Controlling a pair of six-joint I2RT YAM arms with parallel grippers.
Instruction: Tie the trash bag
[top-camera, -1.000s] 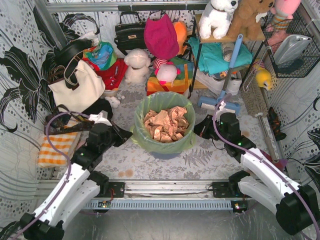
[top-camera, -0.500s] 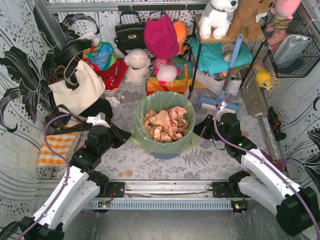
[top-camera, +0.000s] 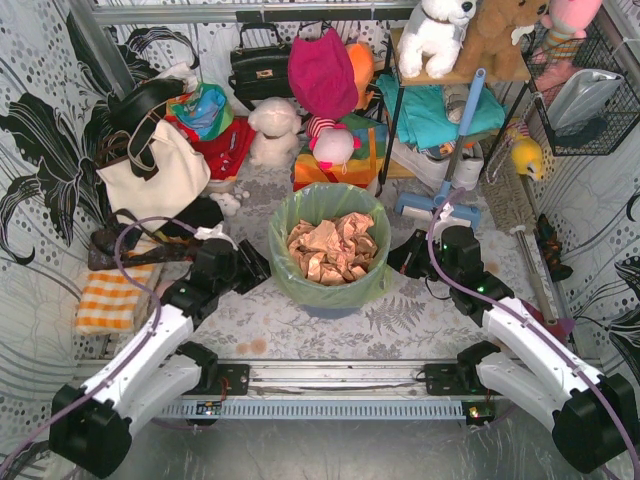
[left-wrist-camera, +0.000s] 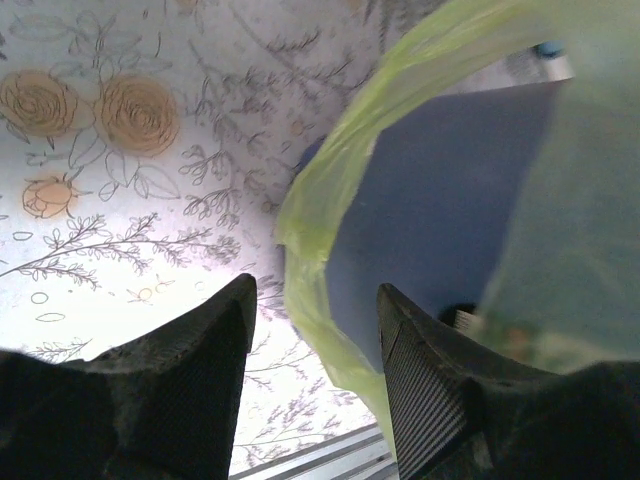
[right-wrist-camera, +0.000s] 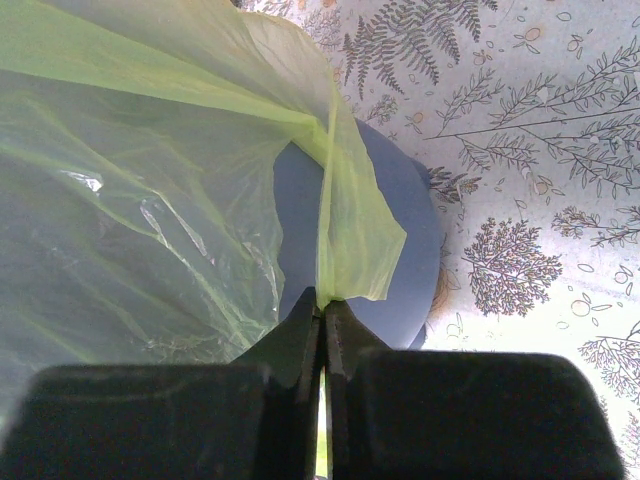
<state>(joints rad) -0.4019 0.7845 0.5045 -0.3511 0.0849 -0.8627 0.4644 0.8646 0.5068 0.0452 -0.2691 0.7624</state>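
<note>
floral table carries a round bin at centre, between the two arms. the bag lines the bin, its rim folded out over the bin's edge, mouth open and untied. crumpled paper fills it. the right gripper, at the bin's right side, is pinched tight on a fold of the bag's overhang. the left gripper, at the left side, stands wide, with the bag's hanging edge in the gap; contact cannot be confirmed.
</note>
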